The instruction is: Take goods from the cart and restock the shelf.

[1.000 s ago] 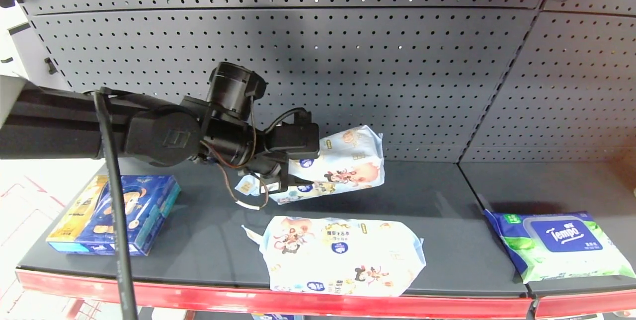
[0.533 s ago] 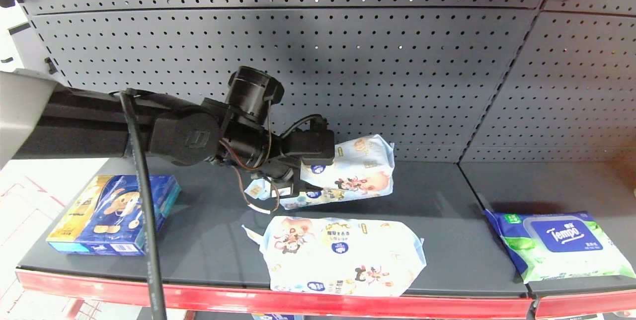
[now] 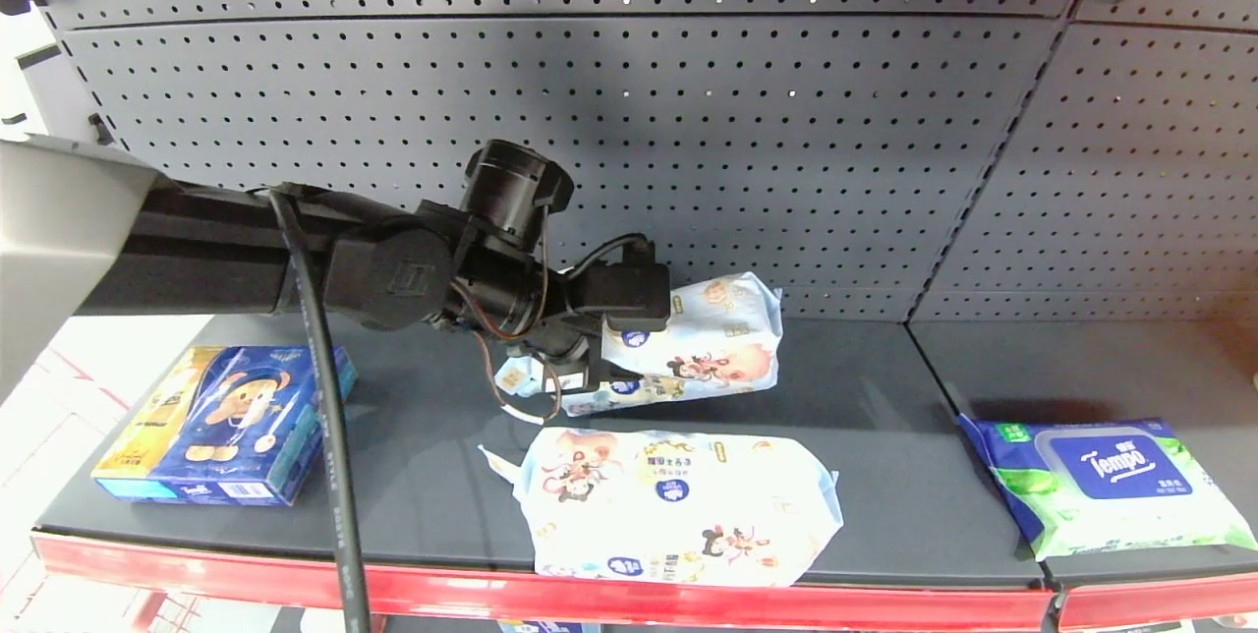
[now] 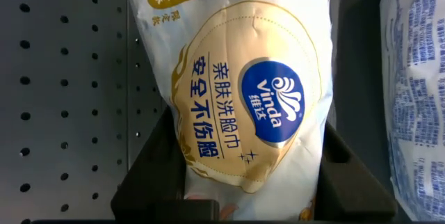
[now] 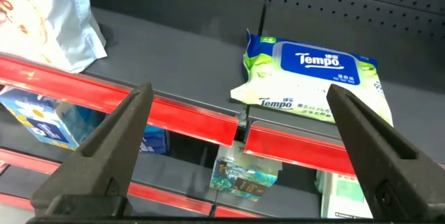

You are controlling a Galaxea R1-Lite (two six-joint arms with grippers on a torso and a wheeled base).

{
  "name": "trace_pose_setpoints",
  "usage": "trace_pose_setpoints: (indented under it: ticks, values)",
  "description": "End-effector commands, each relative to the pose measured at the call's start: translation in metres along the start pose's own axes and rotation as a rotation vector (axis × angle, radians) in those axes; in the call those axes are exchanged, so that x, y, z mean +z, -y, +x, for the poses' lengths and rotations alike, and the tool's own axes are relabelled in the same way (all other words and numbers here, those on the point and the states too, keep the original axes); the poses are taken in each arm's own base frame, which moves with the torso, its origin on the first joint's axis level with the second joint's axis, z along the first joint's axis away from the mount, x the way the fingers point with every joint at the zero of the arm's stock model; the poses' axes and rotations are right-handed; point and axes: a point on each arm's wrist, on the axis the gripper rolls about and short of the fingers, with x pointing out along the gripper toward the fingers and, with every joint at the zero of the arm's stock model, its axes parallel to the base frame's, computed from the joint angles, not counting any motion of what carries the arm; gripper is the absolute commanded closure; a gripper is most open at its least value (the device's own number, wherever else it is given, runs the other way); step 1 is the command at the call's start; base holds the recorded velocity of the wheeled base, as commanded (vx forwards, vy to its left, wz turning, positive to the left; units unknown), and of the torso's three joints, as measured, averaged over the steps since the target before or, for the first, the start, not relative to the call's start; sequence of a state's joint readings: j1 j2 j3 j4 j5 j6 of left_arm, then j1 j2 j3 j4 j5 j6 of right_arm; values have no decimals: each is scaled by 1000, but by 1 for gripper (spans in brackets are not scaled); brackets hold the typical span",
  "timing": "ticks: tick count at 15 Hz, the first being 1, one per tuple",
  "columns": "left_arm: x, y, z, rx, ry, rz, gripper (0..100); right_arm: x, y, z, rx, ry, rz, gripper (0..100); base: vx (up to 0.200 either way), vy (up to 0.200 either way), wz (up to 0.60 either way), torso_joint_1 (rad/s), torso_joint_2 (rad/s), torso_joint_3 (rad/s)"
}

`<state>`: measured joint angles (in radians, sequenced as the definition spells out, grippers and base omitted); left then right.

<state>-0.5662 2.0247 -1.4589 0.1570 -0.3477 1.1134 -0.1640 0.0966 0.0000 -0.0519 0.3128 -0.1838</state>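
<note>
My left gripper pinches a soft, crinkly plastic tissue pack, tilted near the back edge of the matte dark shelf, just beside the perforated metal panel. My right gripper hangs spread before the glossy red front edge.

A blue box is laid flat at the left end of the shelf, and a cartoon-printed soft pack is laid at its front edge. A green-and-blue wipes pack is set further right, and a grey perforated panel is seen behind.
</note>
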Motion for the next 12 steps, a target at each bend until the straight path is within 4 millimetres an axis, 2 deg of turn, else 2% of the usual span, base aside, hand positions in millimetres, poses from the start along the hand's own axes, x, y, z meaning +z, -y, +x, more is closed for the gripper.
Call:
trace_pose_setpoints:
  ticks: [1,2,10,12]
  values:
    - [0,0,2,-3,0,0,100,0,0,0,1,-3,1,0,0,0,0,0,0,0]
    - [0,1,2,-5,-1,0,0,0,0,0,1,-3,1,0,0,0,0,0,0,0]
    - [-2,-1,1,0,0,-4,0,0,0,0,1,-3,1,0,0,0,0,0,0,0]
    - [7,-8,-16,42,26,-41,0,0,0,0,1,-4,1,0,0,0,0,0,0,0]
